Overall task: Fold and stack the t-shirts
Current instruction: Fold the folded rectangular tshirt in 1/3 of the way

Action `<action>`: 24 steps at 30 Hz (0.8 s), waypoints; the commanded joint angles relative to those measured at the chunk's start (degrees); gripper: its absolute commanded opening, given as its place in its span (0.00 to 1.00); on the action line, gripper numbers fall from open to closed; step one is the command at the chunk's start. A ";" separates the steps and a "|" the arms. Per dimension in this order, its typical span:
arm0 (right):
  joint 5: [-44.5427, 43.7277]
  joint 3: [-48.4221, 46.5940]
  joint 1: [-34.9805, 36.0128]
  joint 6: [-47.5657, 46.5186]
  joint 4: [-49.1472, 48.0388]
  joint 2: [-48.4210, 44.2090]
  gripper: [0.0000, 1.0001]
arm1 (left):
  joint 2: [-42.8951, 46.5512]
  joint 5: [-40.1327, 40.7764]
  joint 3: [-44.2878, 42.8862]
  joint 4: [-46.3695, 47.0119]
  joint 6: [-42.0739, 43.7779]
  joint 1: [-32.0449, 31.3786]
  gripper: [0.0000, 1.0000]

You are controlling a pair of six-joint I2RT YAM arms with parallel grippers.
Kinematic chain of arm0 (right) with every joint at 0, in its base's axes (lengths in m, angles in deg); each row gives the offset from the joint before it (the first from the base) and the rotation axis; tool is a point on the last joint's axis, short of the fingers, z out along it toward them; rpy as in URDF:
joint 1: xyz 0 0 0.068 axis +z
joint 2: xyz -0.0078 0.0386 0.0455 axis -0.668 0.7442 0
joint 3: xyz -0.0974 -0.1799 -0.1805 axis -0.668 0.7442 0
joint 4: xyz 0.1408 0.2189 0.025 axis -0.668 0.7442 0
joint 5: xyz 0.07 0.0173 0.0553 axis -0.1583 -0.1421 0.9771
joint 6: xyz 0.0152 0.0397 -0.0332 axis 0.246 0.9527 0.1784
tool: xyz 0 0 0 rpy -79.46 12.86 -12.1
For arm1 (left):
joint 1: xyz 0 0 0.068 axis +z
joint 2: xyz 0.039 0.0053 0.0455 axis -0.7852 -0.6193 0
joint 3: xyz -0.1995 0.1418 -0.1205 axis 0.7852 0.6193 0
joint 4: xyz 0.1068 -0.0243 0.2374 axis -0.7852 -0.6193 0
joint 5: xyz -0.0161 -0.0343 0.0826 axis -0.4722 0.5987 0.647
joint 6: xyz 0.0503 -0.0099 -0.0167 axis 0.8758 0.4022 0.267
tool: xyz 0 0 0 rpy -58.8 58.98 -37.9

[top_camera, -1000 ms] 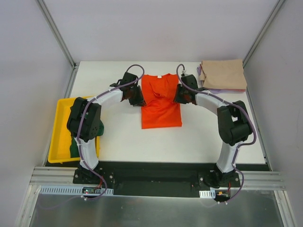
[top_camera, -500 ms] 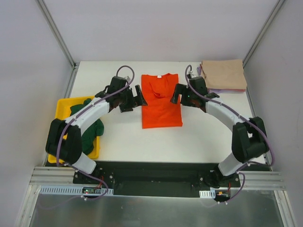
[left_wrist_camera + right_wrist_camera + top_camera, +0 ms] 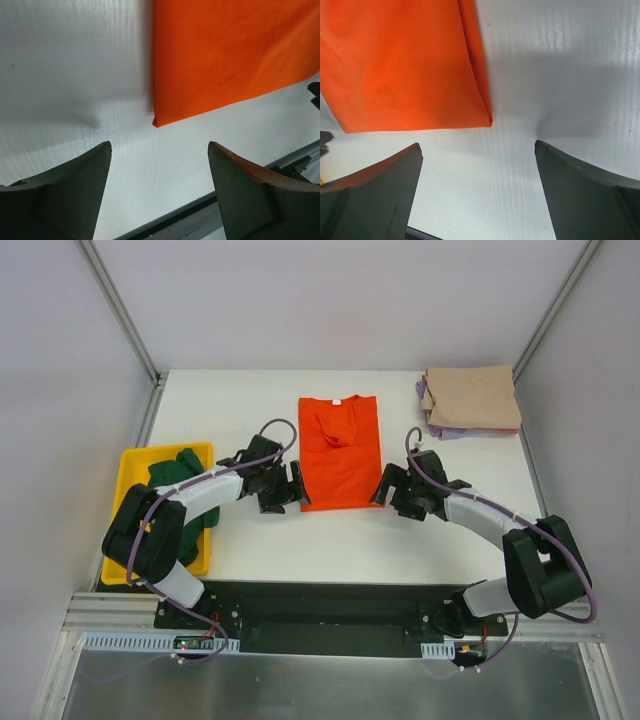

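The orange-red t-shirt (image 3: pixel 340 452) lies flat in the middle of the table as a long rectangle, sleeves folded in, collar at the far end. My left gripper (image 3: pixel 292 487) stands open beside the shirt's near left corner (image 3: pixel 156 122), with nothing between its fingers. My right gripper (image 3: pixel 384 484) is open beside the near right corner (image 3: pixel 489 120), also empty. A tan t-shirt (image 3: pixel 472 397) lies folded at the far right on top of a pale purple one (image 3: pixel 447 431). A dark green t-shirt (image 3: pixel 180 492) is bunched in the tray.
The yellow tray (image 3: pixel 128 510) sits at the left edge of the table. The table's near edge and black rail (image 3: pixel 280 162) run just below both grippers. Grey walls and frame posts enclose the table.
Both grippers let go of the orange-red shirt's folded sleeves, opened, and drew back toward me from its upper part to its near corners. The shirt now lies flat.
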 commanded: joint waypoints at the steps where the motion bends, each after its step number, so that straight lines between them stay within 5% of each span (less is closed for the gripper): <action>1: -0.72 -0.31 -0.02 6.32 -4.41 0.17 0.96 | -4.77 -1.61 -0.89 2.05 -0.81 -0.51 0.70; 10: -3.44 1.71 -0.02 12.65 -6.34 2.98 0.99 | -11.37 -2.50 -2.56 3.19 -0.99 -2.00 0.29; 14: -3.97 2.06 -0.19 14.06 -6.87 4.21 0.87 | -12.25 -1.01 -2.65 3.19 -1.16 -2.18 0.00; 24: -1.87 3.55 -0.10 18.02 -7.40 7.21 0.32 | -11.99 0.85 -2.04 3.19 -1.43 -2.18 0.00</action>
